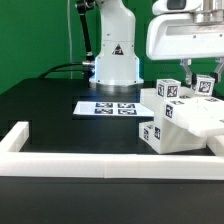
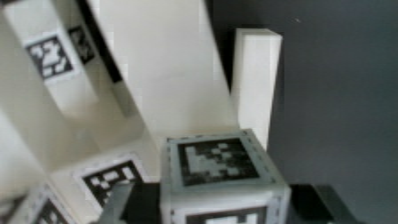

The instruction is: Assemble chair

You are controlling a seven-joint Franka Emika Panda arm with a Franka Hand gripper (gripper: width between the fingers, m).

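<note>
A: Exterior view first: where are the chair parts (image 1: pixel 178 118)?

B: Piled at that view's right, on the black table (image 1: pixel 60 115), just inside the white border rail (image 1: pixel 90 163). The gripper (image 1: pixel 190 80) hangs over the heap.

A: Holding anything?

B: Wrist view shows the fingers (image 2: pixel 121 203) pinched narrow on a tagged block (image 2: pixel 221 175), probably to screw it onto the chair. The marker board (image 1: pixel 110 107) lies beside. No containers.

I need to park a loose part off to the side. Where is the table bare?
Bare black table lies between the border rail and the marker board, on the exterior view's left. The exterior view's right is crowded with chair parts under the gripper.
</note>
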